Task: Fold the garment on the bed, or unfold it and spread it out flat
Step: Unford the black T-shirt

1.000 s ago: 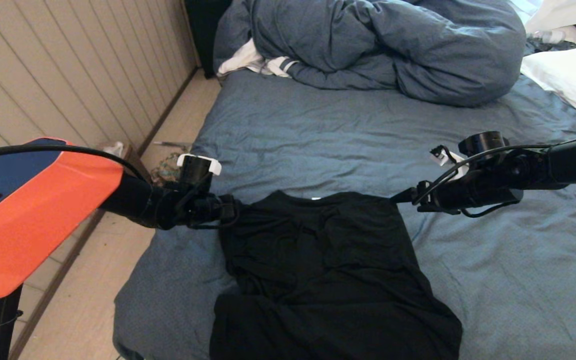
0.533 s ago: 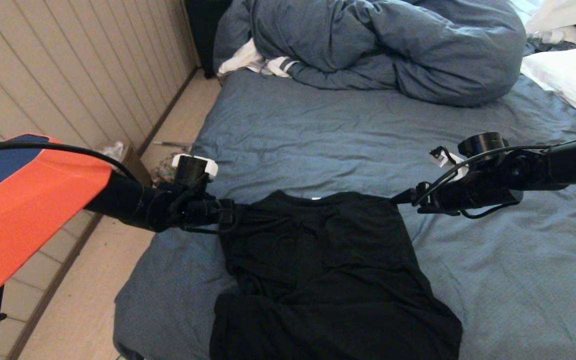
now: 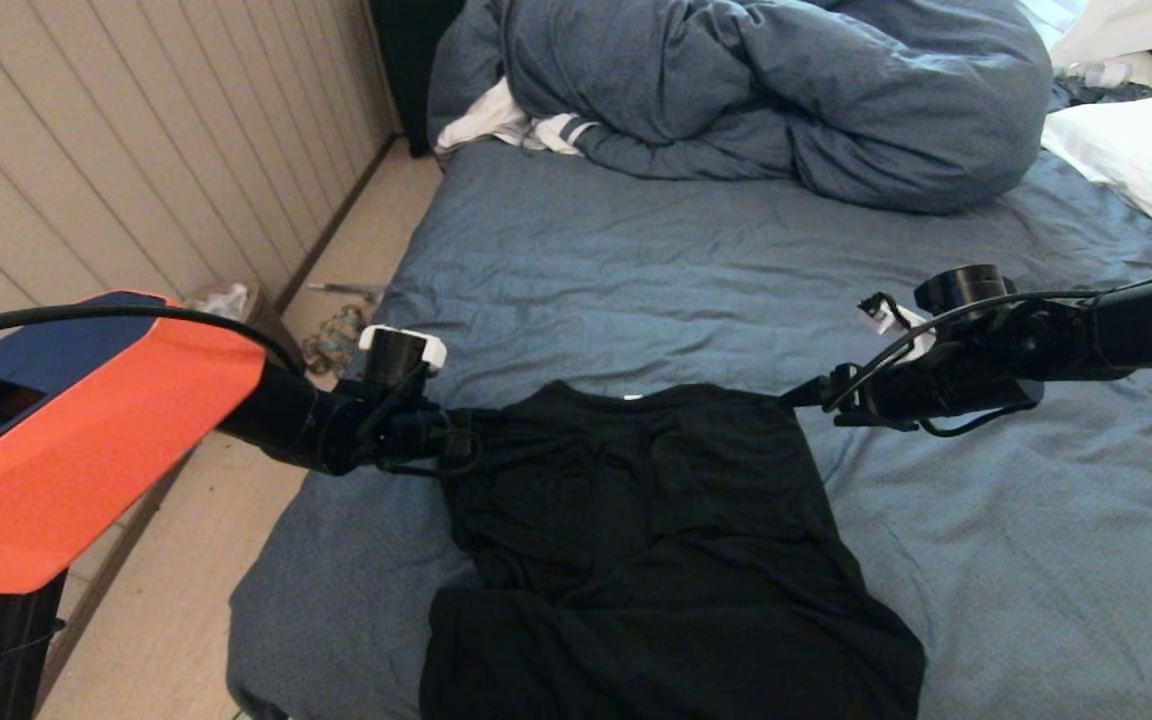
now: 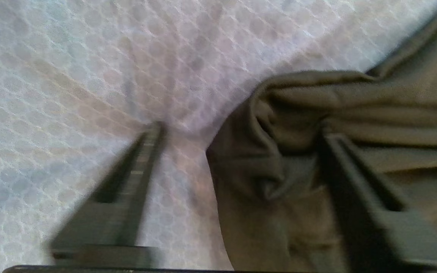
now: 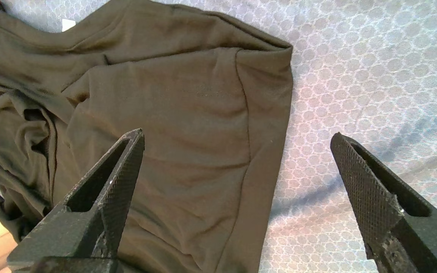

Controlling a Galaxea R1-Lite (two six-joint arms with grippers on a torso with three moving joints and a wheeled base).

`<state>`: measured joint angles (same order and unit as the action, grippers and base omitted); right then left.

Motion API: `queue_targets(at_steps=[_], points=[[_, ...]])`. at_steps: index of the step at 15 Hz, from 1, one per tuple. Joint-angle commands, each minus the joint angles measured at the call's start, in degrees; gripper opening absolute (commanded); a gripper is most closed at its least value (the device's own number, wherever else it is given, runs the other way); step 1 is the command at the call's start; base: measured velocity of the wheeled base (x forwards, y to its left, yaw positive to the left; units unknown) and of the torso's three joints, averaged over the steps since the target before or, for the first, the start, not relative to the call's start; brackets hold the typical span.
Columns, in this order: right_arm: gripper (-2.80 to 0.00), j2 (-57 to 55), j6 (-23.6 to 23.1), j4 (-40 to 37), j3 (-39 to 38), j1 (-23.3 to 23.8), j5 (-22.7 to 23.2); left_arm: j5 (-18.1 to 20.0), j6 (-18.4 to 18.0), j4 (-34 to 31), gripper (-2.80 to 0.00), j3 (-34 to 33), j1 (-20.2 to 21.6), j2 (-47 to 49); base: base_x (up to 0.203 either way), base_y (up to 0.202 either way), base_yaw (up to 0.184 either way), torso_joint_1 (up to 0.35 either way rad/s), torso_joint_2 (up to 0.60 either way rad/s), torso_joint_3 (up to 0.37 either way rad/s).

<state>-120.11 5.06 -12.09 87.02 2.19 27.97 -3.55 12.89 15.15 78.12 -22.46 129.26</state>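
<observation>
The black T-shirt (image 3: 656, 520) lies rumpled on the blue-grey bed (image 3: 636, 270), collar toward the far side and hem hanging over the near edge. My left gripper (image 3: 461, 430) is at the shirt's left shoulder. In the left wrist view this gripper (image 4: 241, 132) is open; one finger (image 4: 142, 159) is over the sheet and the other over the shirt, with a bunched sleeve fold (image 4: 264, 159) between them. My right gripper (image 3: 796, 397) hovers at the right shoulder. It (image 5: 237, 134) is open above the shirt's side edge (image 5: 173, 106), holding nothing.
A bunched blue-grey duvet (image 3: 786, 90) fills the far end of the bed, with a white-and-striped cloth (image 3: 506, 125) beside it. A white pillow (image 3: 1146, 160) lies at the far right. The bed's left edge drops to the floor (image 3: 176, 600), where some clutter (image 3: 336, 335) lies.
My left arm swung slightly away to the left, then came back toward the shirt and a little lower. The right arm and the shirt have not moved.
</observation>
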Motion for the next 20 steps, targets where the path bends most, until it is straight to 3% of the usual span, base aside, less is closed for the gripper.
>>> queue_targets(at_steps=[1,8,12,19,20], points=[[0.0,0.05,-0.14,-0.04,-0.18,-0.09,0.16,-0.05,0.31,0.15,-2.8,0.89,-0.04,0.82,0.0,0.0,0.0,0.0,0.0,0.0],[0.0,-2.1,-0.26,0.06,0.67,-0.43,-0.32,-0.23,0.91,0.32,-2.8,1.15,0.04,-0.6,0.0,0.0,0.0,0.0,0.0,0.0],[0.0,-6.23,-0.32,2.79,4.63,-2.31,-8.12,-2.31,0.91,1.37,-2.8,1.18,-0.04,-0.52,0.0,0.0,0.0,0.0,0.0,0.0],[0.0,-8.52,-0.4,4.0,4.74,-5.18,-9.1,-2.3,1.7,2.45,-2.8,1.42,-0.04,0.54,0.0,0.0,0.0,0.0,0.0,0.0],[-2.8,-8.93,-0.48,4.89,4.66,-5.12,-10.39,-2.51,1.78,3.89,-2.8,1.42,-0.01,0.94,0.0,0.0,0.0,0.0,0.0,0.0]])
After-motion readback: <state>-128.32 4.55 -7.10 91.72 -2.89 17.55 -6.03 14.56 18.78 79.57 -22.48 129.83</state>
